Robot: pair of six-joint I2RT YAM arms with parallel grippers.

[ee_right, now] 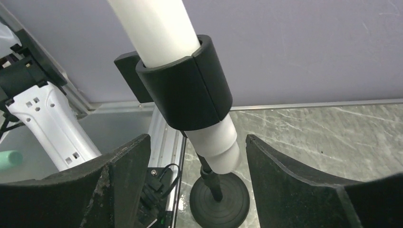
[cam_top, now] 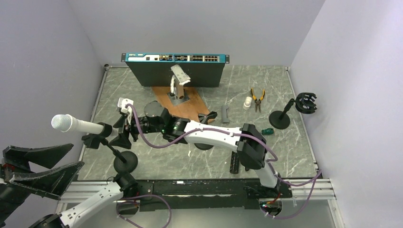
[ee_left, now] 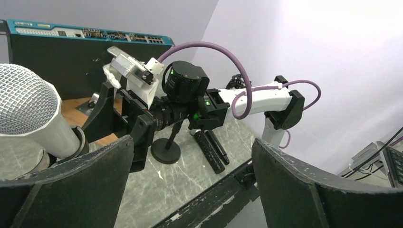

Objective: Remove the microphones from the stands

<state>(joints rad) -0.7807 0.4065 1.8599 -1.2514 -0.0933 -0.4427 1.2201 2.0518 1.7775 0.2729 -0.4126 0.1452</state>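
Clearly the microphone (cam_top: 76, 125) sits in its stand (cam_top: 124, 160) at the left of the top view, mesh head pointing towards the left wall and white handle held in the black clip (ee_right: 185, 90). The right gripper (cam_top: 116, 132) reaches across the table to that clip. In the right wrist view its jaws are spread wide, one on each side of the clip, with a gap showing on both sides, so they grasp nothing. That view cuts the handle off at the top edge, so the head is out of sight; only the handle's lower end and the round base show below.

The left gripper (cam_top: 75, 156) hangs at the lower left, beside the stand, jaws likewise parted and empty. Much of its arm runs off the frame's corner. In the left wrist view the frame's left edge crops the mesh head, and the clip shows just above the near finger.

A network switch (cam_top: 176, 58) stands at the far wall.
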